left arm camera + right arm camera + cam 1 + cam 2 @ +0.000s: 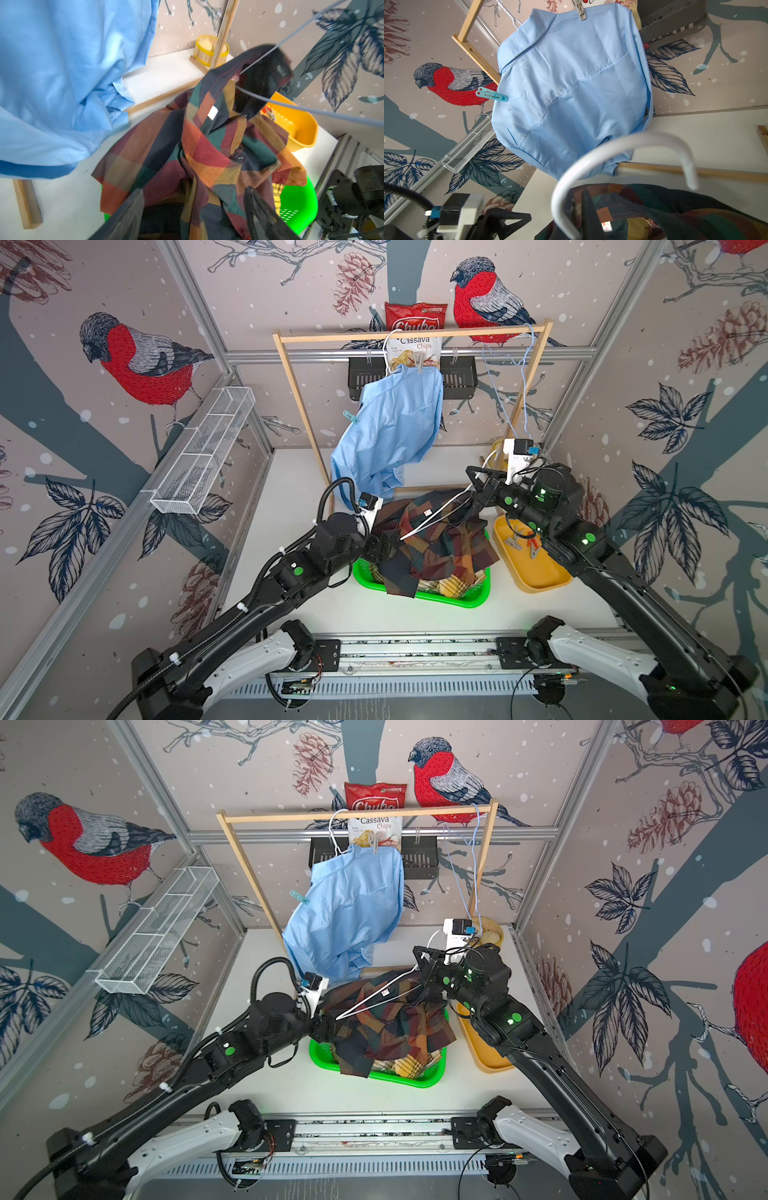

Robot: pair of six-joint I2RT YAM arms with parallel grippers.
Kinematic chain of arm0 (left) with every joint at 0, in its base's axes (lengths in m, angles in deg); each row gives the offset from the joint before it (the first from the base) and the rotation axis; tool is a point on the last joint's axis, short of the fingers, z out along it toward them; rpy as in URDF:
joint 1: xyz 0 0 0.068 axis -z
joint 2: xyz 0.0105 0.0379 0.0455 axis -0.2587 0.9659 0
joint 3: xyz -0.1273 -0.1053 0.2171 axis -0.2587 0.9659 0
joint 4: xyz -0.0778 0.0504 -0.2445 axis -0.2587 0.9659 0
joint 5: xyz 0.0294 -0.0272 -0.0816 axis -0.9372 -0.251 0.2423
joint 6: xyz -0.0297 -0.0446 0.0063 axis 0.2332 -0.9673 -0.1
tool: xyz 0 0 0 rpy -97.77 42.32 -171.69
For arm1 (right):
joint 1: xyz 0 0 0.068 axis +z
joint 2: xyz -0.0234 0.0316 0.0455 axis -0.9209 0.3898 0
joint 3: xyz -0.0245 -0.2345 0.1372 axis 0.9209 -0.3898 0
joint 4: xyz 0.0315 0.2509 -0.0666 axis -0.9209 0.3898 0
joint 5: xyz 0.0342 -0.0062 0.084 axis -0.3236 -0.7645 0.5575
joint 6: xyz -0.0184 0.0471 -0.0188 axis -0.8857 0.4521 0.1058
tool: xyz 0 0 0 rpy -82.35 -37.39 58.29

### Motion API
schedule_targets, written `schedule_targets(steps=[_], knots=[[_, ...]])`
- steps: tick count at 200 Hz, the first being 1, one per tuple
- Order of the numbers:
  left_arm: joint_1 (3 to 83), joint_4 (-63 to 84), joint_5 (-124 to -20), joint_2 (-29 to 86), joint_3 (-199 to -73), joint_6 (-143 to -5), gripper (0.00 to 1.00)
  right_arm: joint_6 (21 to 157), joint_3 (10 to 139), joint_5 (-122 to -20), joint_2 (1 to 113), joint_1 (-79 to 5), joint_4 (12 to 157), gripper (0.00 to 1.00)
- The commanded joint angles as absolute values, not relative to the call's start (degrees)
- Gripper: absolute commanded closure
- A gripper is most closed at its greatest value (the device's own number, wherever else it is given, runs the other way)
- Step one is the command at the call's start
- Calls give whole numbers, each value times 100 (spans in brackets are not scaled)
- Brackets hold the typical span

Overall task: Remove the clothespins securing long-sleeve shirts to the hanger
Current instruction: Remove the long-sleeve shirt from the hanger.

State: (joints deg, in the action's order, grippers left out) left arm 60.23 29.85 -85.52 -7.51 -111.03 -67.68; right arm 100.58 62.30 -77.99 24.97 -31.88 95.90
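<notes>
Clothespins (349,418): two clipped, others loose. R claw (475,487): clamped on neck of white hanger (612,146); hanger wire passes into collar of dark plaid shirt (440,547). L claw (193,193): jaws spread wide, plaid cloth hanging betw. them. Plaid shirt heaped over green basket (457,601); yellow plaid shirt (451,585) underneath. Yellow tray (536,574) just beside basket, w/ red pin (533,546) + grey pin (512,542). At back, light blue shirt (395,427) on wooden rack (411,336): teal pin (491,96) at side edge, pale pin (580,11) at top.
</notes>
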Motion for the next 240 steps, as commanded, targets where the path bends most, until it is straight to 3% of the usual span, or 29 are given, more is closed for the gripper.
schedule_targets(steps=[1,80,166,240], knots=[[6035,3316,-8250,-1110,-11357,-6105,28,10054,6294,-7900,2560,-3195,9518,90],[6048,3708,-6459,-1955,-11954,-4751,32,9961,6346,-8320,3100,-3168,9644,91],[6138,3267,-6605,-1022,-12175,-4734,40,9933,6313,-8277,3352,-3094,9530,91],[6210,3122,-6624,-583,-12248,-4850,76,9909,6252,-8272,3398,-3067,9487,90]])
